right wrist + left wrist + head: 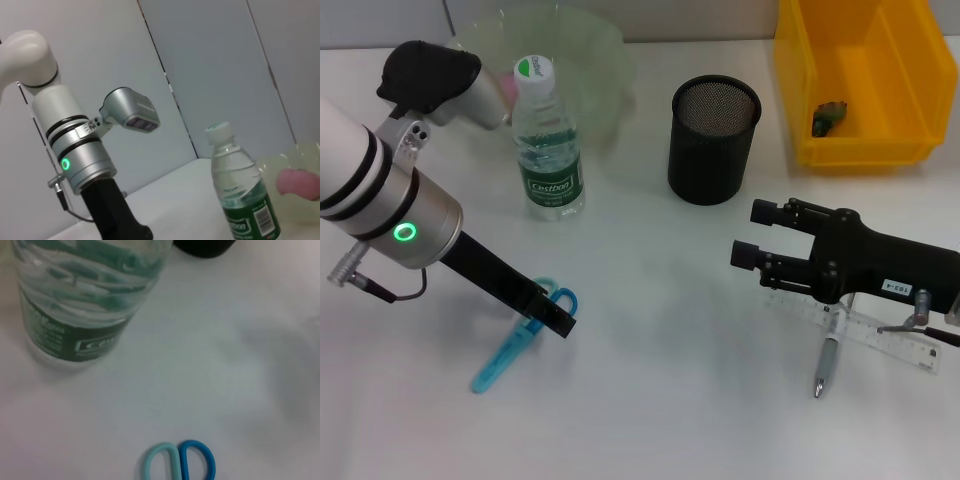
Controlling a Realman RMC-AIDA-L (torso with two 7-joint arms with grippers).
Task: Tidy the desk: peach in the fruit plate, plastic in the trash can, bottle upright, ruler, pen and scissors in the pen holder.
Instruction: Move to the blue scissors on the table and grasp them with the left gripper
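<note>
The blue and teal scissors (517,345) (181,463) lie flat at the front left. My left gripper (558,318) is down at their handles. The clear bottle (548,140) (85,295) (241,195) stands upright. A pink peach (506,90) (299,183) lies in the pale green fruit plate (590,50). The black mesh pen holder (713,140) stands mid-table. My right gripper (756,236) hovers open and empty in front of it. Partly under that arm lie the clear ruler (880,342) and the pen (826,364). A small dark crumpled piece (828,117), apparently the plastic, lies in the yellow trash can (865,150).
The left arm (80,155) slants from the left edge down to the scissors, close beside the bottle. The yellow bin fills the back right corner. White tabletop (660,400) stretches between the scissors and the pen.
</note>
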